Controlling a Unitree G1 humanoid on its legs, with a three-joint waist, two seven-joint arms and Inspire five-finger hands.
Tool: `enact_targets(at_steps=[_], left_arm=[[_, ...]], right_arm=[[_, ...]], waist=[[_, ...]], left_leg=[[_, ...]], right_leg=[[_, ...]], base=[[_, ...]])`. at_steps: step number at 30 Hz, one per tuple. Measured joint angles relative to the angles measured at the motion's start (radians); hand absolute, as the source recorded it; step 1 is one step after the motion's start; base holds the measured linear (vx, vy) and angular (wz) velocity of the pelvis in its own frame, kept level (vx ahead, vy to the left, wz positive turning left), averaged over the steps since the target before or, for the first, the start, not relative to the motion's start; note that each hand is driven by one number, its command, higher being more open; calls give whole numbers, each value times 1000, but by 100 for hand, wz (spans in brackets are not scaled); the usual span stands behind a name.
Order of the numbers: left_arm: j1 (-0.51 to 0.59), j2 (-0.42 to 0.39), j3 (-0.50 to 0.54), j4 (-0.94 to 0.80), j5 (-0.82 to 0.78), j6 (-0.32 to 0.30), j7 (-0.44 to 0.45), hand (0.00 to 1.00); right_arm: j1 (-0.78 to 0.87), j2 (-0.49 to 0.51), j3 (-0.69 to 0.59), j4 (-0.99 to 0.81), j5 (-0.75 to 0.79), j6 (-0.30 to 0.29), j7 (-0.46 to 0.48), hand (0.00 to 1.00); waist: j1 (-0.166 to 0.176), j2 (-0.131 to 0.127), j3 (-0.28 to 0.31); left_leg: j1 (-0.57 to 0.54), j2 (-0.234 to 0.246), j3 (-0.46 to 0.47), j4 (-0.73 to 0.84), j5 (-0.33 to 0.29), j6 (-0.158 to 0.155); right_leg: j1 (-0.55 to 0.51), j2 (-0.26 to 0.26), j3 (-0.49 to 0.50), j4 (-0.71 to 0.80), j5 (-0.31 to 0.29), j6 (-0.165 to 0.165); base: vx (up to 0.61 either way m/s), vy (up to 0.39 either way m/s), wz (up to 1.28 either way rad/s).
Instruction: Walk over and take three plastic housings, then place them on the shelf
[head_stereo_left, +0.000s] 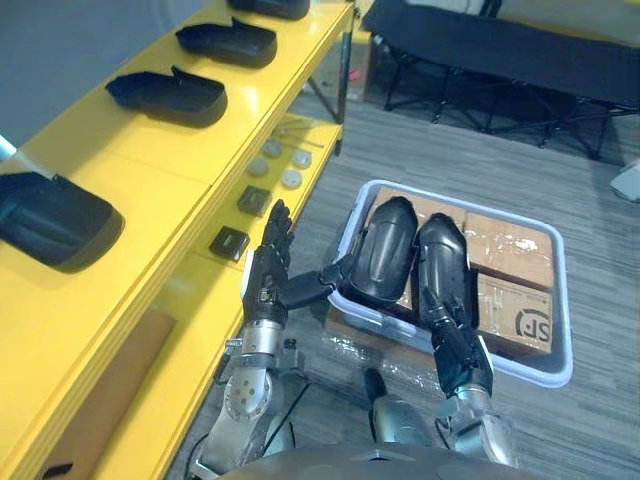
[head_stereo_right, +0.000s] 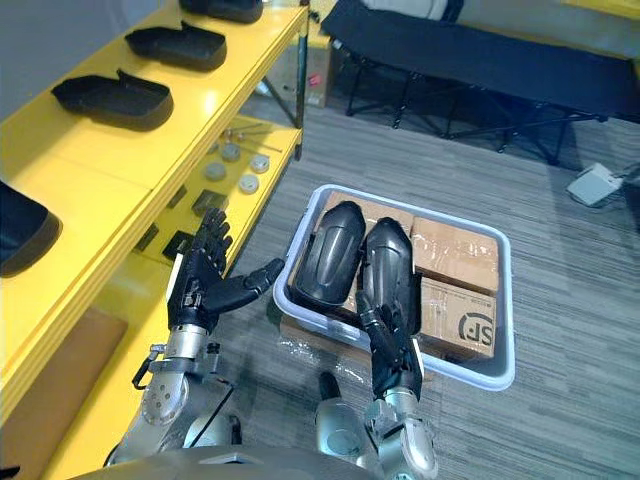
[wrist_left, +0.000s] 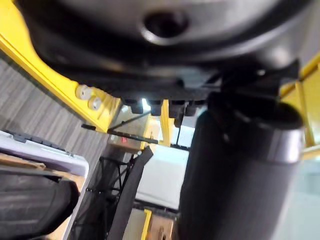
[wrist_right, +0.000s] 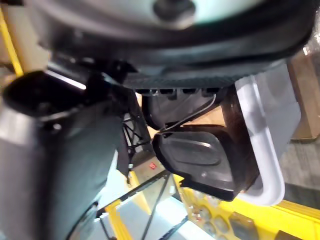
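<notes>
I see left robot hand released, fingers straight, beside bin's left rim; right robot hand released, fingers straight over right plastic housing inside.

Inside the tray, cardboard boxes lie partly hidden under two black housings. Well left of the tray, one housing on the yellow shelf is cut by the picture's edge; round pieces nearer the tray are too small to identify
</notes>
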Motion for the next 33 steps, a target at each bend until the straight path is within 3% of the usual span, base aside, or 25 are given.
enact_targets(at_steps=[1,2,3,4,6,8,9,10,11,12,13,14,15,17,18,20,21,24,25,27,29,33], left_arm=[[3,-3,35,-1,0,1,-10,100],[-4,-4,59,3,-1,1,-21,100],[-6,-4,80,5,-5,1,-21,100],[-4,-3,103,5,-5,0,-20,100],[4,-3,115,6,-9,-2,-18,100],[17,-2,107,7,-42,-3,-17,100],[22,-2,105,7,-43,-3,-15,100],[35,-2,101,7,-46,-4,-13,100],[46,0,96,8,-57,-4,10,100],[44,-3,90,15,-70,-4,24,100],[41,-19,77,33,-86,-3,55,100],[30,-34,64,56,-95,0,75,100],[7,-68,22,101,-133,7,106,100],[6,-89,-9,117,-161,7,118,100],[8,-95,-23,118,-162,6,115,100],[3,-94,-24,116,-164,2,93,100],[-3,-94,-24,114,-167,1,67,100],[-1,-93,-19,114,-195,-6,21,100],[3,-91,-10,114,-207,-6,-1,100],[6,-83,4,114,-206,-6,-29,100],[5,-52,19,109,-201,1,-75,100],[15,-10,84,77,-201,9,-83,100]], right_arm=[[-44,-3,13,0,14,0,16,100],[-74,-4,26,0,35,0,30,100],[-100,-5,44,2,38,0,40,100],[-130,-5,75,11,38,-3,41,100],[-177,-4,127,37,38,-7,39,100],[-216,1,179,70,35,-6,27,100],[-219,3,188,71,33,-5,25,100],[-224,16,194,71,28,-4,24,100],[-226,30,200,71,24,9,24,100],[-231,28,201,71,24,22,24,100],[-241,8,199,70,13,50,25,100],[-247,-13,189,68,-11,68,24,100],[-241,-49,161,69,-31,95,24,100],[-200,-78,123,68,-55,100,25,100],[-178,-96,93,67,-55,99,25,100],[-175,-118,29,57,-54,94,25,100],[-176,-145,-19,27,-54,76,26,100],[-201,-170,-59,11,-58,46,36,100],[-231,-175,-74,13,-86,45,32,100],[-290,-167,-83,47,-91,45,14,100],[-397,-139,-123,162,-91,42,-5,100],[-522,-130,-136,284,-134,44,-63,100]], waist=[[10,19,1],[14,22,4],[21,22,3],[31,19,3],[59,15,1],[81,8,-2],[81,-1,-8],[80,-4,-10],[81,-32,-20],[82,-39,-24],[78,-31,-25],[69,-18,-25],[43,9,-22],[26,9,-19],[25,4,-15],[29,3,-14],[29,20,-15],[30,34,-22],[41,40,-24],[54,27,-17],[83,7,-7],[128,-24,12]], left_leg=[[0,39,50,-27,14,21],[-3,48,72,-42,32,26],[-2,54,84,-64,50,31],[2,67,92,-94,73,32],[-8,91,107,-126,107,19],[-37,127,123,-138,138,-14],[-45,137,128,-135,146,-28],[-60,160,138,-127,164,-60],[-61,180,154,-117,177,-89],[-62,185,156,-120,188,-103],[-59,215,153,-143,212,-123],[-61,235,145,-159,240,-125],[-79,268,107,-168,305,-88],[-92,285,95,-163,379,-23],[-90,280,97,-158,400,-21],[-91,239,101,-153,370,-43],[-91,205,93,-174,340,-44],[-55,177,72,-270,330,-47],[-32,169,69,-312,325,-53],[-19,151,68,-331,317,-65],[-20,112,48,-330,296,-103],[-48,55,19,-325,295,-82]], right_leg=[[6,6,-41,-67,72,23],[-21,-3,-104,55,5,-48],[-34,-21,-157,193,-76,-76],[-25,-53,-209,297,-141,-70],[13,-111,-255,359,-173,-75],[46,-191,-285,383,-179,-84],[56,-204,-293,376,-179,-84],[80,-224,-309,334,-178,-83],[109,-232,-326,250,-173,-34],[125,-215,-334,216,-209,20],[140,-183,-356,164,-271,30],[143,-157,-366,140,-301,19],[158,-110,-391,110,-310,0],[184,-83,-416,84,-307,-25],[191,-84,-416,77,-304,-46],[171,-85,-408,63,-299,-66],[155,-87,-405,55,-292,-78],[129,-92,-407,76,-290,-77],[119,-98,-405,90,-289,-74],[121,-109,-404,88,-278,-56],[133,-145,-406,69,-256,-21],[175,-187,-438,-25,-191,12]], base=[[-276,56,-93],[-282,61,-87],[-202,62,-57],[-172,15,-47],[-165,-68,-42],[-170,-240,-40],[-136,-354,-36],[-52,-374,-44],[-58,-462,-54],[-24,-447,-75],[-30,-368,-61],[-53,-525,-40],[-46,-409,2],[-53,-367,17],[-42,-229,-6],[-32,-84,-28],[-30,-24,-16],[-14,45,3],[-26,107,-2],[-41,143,1],[-63,225,16],[-80,182,27]])
